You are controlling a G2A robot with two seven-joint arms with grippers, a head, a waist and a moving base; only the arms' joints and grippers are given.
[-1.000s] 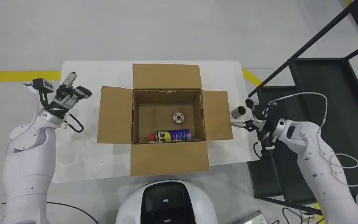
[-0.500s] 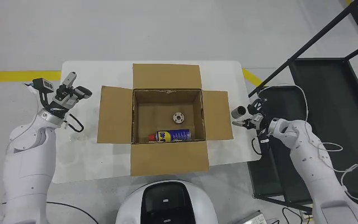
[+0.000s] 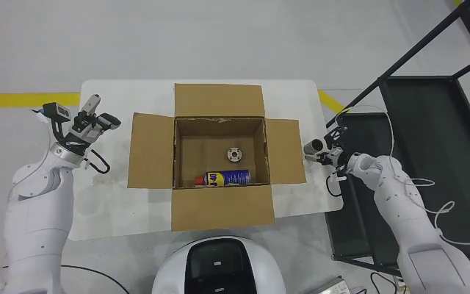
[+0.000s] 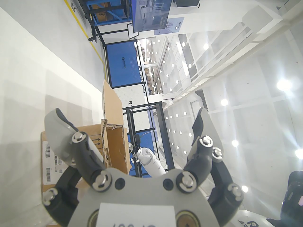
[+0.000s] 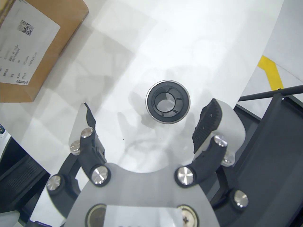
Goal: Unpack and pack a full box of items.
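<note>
the likeliest trouble sits at the right claw (image 5: 149, 106), which is released, its fingers spread wide with nothing gripped. between those fingers, touching neither and nearer one pad than the other, stands the short silver metal cylinder with a black ribbed plastic core (image 5: 167, 105), upright on the white desk (image 5: 189, 24). if the claw clenches from here, the nearer finger would probably meet the cylinder first and tip or push it. once on its side, its round smooth wall would let it roll, and the desk's edge and the black metal rack (image 5: 272, 142) lie close beside this claw. the polished shell may also slip on the pads if gripped too high. whether it is coming out or going back in, i cannot tell. the brown cardboard box (image 3: 220, 103) with its four flaps folded out stands between the two claws, just beside the right one, and holds a blue and yellow spray can with a red cap (image 3: 224, 178) lying flat, plus a small round metal flange (image 3: 234, 154). the left claw (image 4: 129, 119) hangs released and empty, well apart from the box, above the desk's left end.
</note>
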